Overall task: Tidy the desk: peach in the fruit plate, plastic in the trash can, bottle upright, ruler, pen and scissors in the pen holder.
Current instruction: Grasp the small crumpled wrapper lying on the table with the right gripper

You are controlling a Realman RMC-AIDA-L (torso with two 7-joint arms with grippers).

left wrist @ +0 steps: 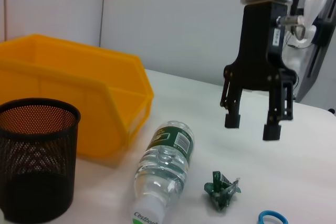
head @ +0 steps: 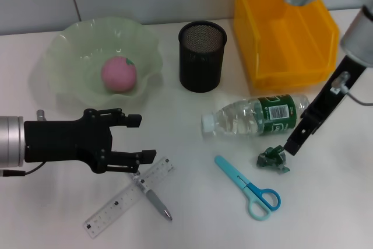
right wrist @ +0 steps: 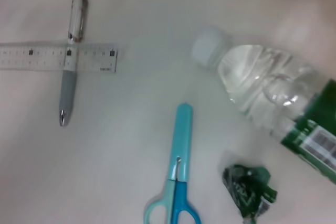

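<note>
We note the right pincer [left wrist: 252, 124], jaws apart, above the crumpled green plastic [head: 273, 158] on the counter [head: 192, 214]. Left pincer [head: 137, 138], jaws apart, sits just over the ruler [head: 129, 196] and pen [head: 154, 199]. Peach [head: 119, 74] lies in the fruit plate [head: 64, 56]; bottle [head: 256, 115] lies flat.

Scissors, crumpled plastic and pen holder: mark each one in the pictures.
Scissors [head: 247, 186]: head view, on the pivot where blades meet handles.
Crumpled plastic [right wrist: 247, 188]: right wrist view, on the middle of the green wad.
Pen holder [head: 201, 62]: head view, on the black mesh wall facing the camera.
</note>
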